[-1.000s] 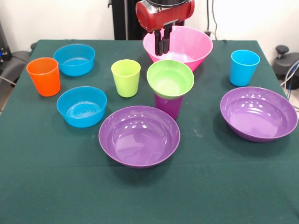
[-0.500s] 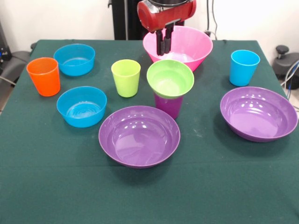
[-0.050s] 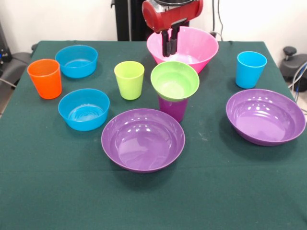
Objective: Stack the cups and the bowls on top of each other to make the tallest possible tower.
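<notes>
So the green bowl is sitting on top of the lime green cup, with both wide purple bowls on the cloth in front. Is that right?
Not quite. The green bowl sits on the purple cup, not the lime green cup, which stands empty beside it. The front view shows this. Both wide purple bowls do rest on the cloth.

Glossy, smooth plastic on the near purple bowl (image 3: 143, 139) and the right purple bowl (image 3: 265, 116), both catching bright light spots; same shine on the pink bowl (image 3: 191, 47), green bowl (image 3: 175, 80) and two blue bowls (image 3: 84, 109) (image 3: 76, 61). Duller, satin plastic on the orange cup (image 3: 45, 78), lime cup (image 3: 129, 79) and light blue cup (image 3: 250, 69). Matt, finely woven dark green cloth over the table (image 3: 57, 191); glossy red casing on the arm (image 3: 168, 15).
</notes>
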`<move>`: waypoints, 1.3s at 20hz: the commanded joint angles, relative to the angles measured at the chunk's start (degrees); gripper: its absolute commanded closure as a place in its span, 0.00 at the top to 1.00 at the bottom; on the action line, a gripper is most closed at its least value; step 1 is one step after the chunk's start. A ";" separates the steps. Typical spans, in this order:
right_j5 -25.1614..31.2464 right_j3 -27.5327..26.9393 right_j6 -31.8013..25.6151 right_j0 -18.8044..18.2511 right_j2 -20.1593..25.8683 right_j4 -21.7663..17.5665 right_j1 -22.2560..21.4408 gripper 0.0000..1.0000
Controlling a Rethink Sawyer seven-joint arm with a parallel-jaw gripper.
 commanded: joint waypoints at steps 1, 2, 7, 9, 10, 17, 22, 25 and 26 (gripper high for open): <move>-0.01 -0.10 -13.88 -0.69 1.07 -2.95 0.94 0.00; 0.40 -0.46 -14.53 -0.99 1.31 -2.88 1.07 0.00; 1.72 -1.96 -17.35 -2.14 1.98 -3.16 2.11 0.00; 2.16 -2.74 -18.95 -2.79 2.26 -3.59 2.73 0.00; 2.57 -3.49 -20.29 -3.32 2.45 -3.83 3.26 0.00; 4.93 -7.85 -27.72 -5.32 3.39 -5.26 6.39 0.00; 6.78 -11.64 -33.11 -5.64 3.46 -5.79 8.58 0.00; 7.04 -12.82 -35.03 -5.60 3.10 -5.86 9.33 0.00; 7.25 -13.51 -35.89 -5.56 2.98 -5.81 9.73 0.00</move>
